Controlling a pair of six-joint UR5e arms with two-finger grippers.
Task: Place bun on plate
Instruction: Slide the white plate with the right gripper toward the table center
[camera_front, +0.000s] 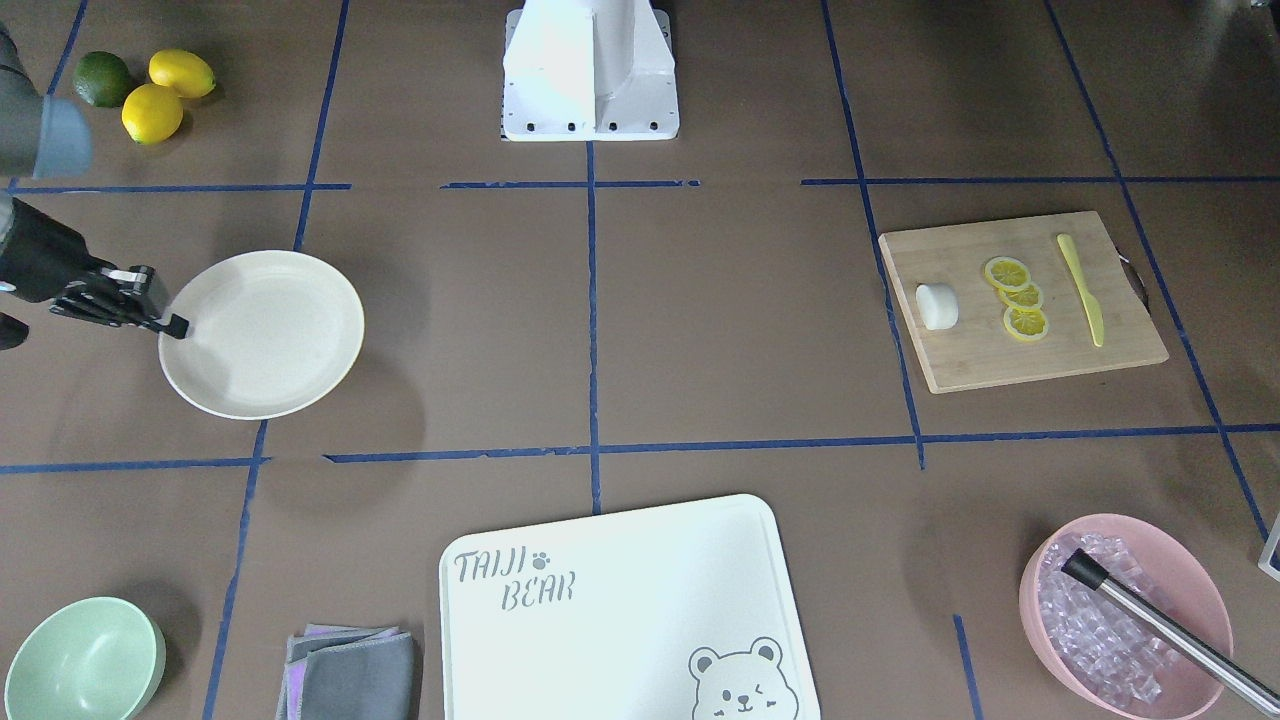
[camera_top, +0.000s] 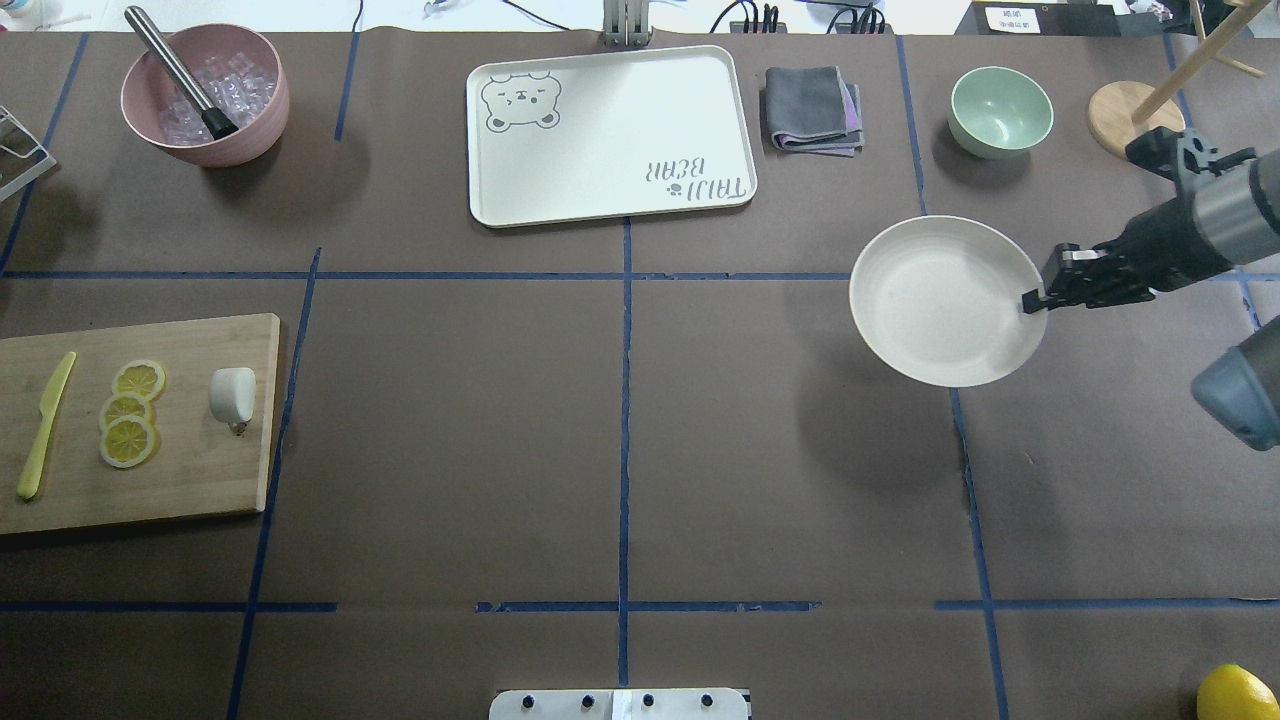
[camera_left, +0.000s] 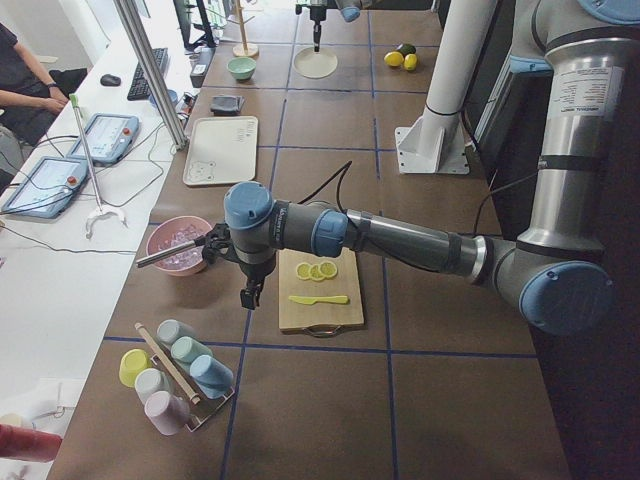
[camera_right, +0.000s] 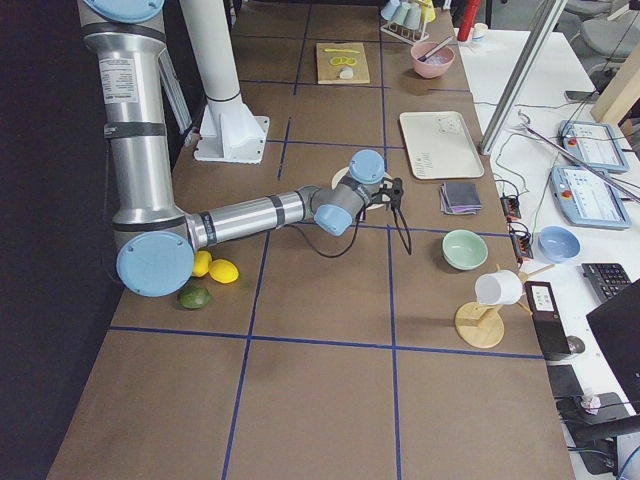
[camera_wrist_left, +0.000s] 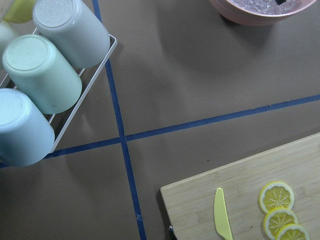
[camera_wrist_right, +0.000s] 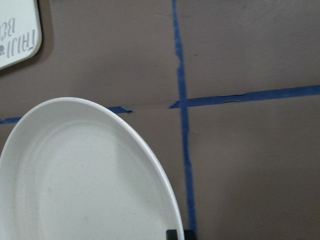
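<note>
The bun (camera_front: 937, 306) (camera_top: 233, 395), a small white lump, lies on the wooden cutting board (camera_front: 1040, 350) beside the lemon slices. The cream plate (camera_front: 262, 333) (camera_top: 948, 300) (camera_wrist_right: 85, 175) hangs well above the table and casts a shadow on it. My right gripper (camera_front: 175, 325) (camera_top: 1035, 298) is shut on the plate's rim. My left gripper (camera_left: 247, 297) shows only in the exterior left view, hovering beside the board's outer end; it is open. Its wrist view shows the board's corner, not the bun.
Lemon slices (camera_top: 128, 410) and a yellow knife (camera_top: 45, 425) share the wooden board. A pink bowl of ice (camera_top: 205, 95), the bear-printed board (camera_top: 610, 135), a grey cloth (camera_top: 812, 108) and a green bowl (camera_top: 1000, 110) line the far edge. Cups in a rack (camera_wrist_left: 40, 80) stand beyond the board.
</note>
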